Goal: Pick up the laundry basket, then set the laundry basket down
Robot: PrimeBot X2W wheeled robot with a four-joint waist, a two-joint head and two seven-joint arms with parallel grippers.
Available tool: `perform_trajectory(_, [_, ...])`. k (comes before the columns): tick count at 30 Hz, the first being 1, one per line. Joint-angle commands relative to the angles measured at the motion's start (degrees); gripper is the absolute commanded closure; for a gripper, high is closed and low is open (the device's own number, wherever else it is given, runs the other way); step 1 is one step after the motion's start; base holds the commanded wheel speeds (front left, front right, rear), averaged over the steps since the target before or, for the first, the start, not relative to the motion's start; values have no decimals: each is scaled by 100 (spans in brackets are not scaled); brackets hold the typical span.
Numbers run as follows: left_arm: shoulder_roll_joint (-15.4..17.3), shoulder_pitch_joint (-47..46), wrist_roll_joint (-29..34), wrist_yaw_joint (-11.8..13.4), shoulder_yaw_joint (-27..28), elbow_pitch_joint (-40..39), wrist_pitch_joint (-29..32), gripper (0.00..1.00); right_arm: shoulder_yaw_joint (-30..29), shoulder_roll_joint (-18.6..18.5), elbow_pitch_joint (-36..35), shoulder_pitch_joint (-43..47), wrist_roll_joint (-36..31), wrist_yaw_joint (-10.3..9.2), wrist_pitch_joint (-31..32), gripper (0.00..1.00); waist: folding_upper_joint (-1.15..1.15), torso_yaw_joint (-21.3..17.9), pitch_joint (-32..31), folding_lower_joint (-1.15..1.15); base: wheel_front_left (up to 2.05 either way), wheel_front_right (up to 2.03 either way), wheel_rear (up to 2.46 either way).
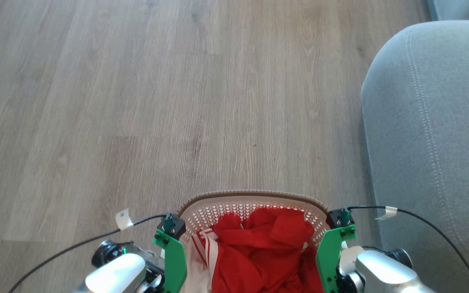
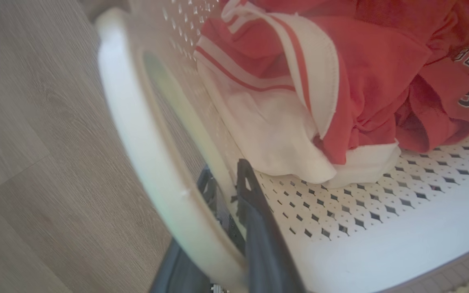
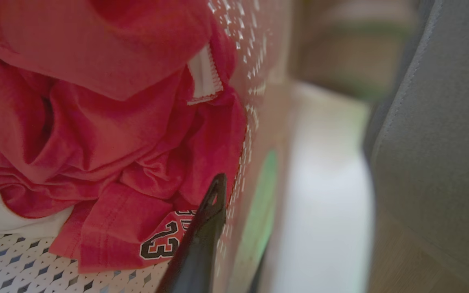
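The laundry basket [image 1: 250, 196], cream and perforated with a brown woven-look rim, sits low in the head view between my two arms, with red and white clothes [image 1: 259, 248] inside. My left gripper [image 2: 226, 185] is shut on the basket's left wall beside its white handle [image 2: 136, 134], one dark finger [image 2: 253, 203] inside and the other outside. My right gripper [image 3: 238, 211] is shut on the right wall, with one finger [image 3: 208, 219] inside against a red jersey [image 3: 116, 142] and the outer finger mostly hidden. Whether the basket touches the floor cannot be told.
A grey upholstered sofa arm [image 1: 430, 122] stands close on the right, almost touching my right arm. Pale wood-plank floor [image 1: 136, 101] stretches ahead and to the left. Black cables [image 1: 96, 238] trail from both wrists.
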Motion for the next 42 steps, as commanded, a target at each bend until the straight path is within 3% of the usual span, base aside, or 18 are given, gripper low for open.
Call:
perform_trajectory(1, [-32,-114,193,-105,-27,-325,74,100,234,180,-315,-148,-96,50,-72,100,0,13,-21,1,0,0,0])
perform_trajectory(11, [187,-69,-100,-105,-27,-797,135,100,355,180,-272,-177,23,50,-105,100,0,66,-121,1,0,0,0])
perform_trajectory(42, [58,-64,-184,-105,-24,-552,-63,100,462,180,-130,-219,202,50,-201,100,0,103,-245,1,0,0,0])
